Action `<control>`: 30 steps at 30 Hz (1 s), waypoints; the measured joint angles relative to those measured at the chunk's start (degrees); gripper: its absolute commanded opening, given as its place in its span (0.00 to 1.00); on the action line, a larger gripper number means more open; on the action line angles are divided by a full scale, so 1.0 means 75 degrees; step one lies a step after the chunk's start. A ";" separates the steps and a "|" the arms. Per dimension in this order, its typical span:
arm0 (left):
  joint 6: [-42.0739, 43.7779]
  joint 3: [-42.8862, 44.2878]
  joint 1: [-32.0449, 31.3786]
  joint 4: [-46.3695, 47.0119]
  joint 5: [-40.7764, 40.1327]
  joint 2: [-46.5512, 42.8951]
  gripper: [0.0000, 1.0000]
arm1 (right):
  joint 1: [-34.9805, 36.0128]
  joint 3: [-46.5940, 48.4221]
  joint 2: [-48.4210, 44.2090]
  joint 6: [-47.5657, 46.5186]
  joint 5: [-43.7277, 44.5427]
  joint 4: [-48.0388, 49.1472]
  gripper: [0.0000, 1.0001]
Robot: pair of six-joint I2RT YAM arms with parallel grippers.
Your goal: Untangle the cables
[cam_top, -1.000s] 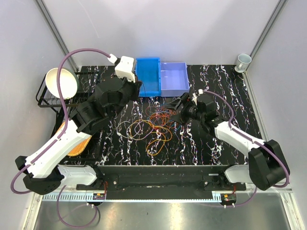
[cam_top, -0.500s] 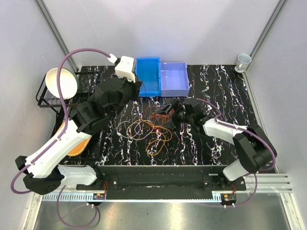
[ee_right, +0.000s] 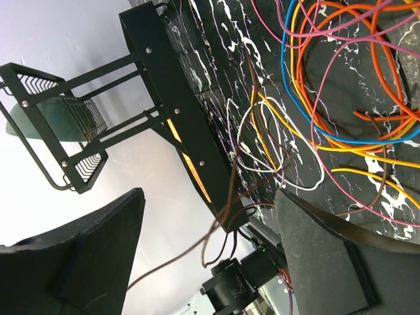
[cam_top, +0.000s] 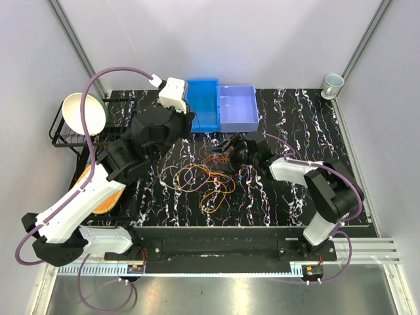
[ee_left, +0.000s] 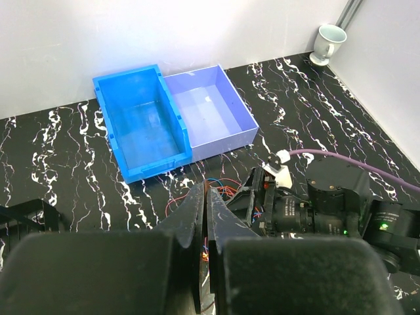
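Observation:
The cables (cam_top: 210,176) lie in a tangled pile on the black marbled table, mostly orange with pink, blue, yellow and white loops (ee_right: 341,98). My left gripper (cam_top: 191,125) hovers above the pile's far left side. Its jaws (ee_left: 206,191) are pressed together, with a thin brown cable pinched at the tip. That brown cable (ee_right: 226,203) rises off the table into the air. It passes between the wide-apart fingers of my right gripper (ee_right: 203,243). The right gripper (cam_top: 226,151) is open and low at the pile's far right edge, pointing left.
A blue bin (cam_top: 202,104) and a lavender bin (cam_top: 237,106) stand side by side behind the pile. A white cup (cam_top: 333,84) is at the back right corner. A black wire rack (cam_top: 65,136) with a white bowl (cam_top: 83,113) stands at the left, above an orange object (cam_top: 105,197).
My right arm has swung left and folded in, bringing its gripper to the pile's edge with the jaws slightly narrower. The left arm has barely moved.

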 measured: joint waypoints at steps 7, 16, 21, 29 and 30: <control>0.0000 0.0000 0.0000 0.0003 0.0000 0.0003 0.00 | 0.0096 0.0082 0.0093 0.0058 -0.0055 0.0020 0.80; 0.0000 0.0000 0.0000 0.0003 -0.0006 0.0003 0.00 | 0.0111 0.0259 0.0140 0.0067 -0.0239 0.0023 0.66; 0.0000 -0.0003 0.0000 0.0003 -0.0009 0.0006 0.00 | 0.0207 0.0370 0.0388 0.0087 -0.0262 0.0079 0.49; 0.0000 -0.0006 0.0000 0.0000 -0.0035 0.0061 0.00 | 0.0332 0.0373 0.0481 0.0119 -0.0376 0.0189 0.00; 0.0000 -0.0012 0.0000 0.0003 -0.0035 0.0064 0.06 | 0.0332 0.0382 0.0481 0.0131 -0.0391 0.0207 0.00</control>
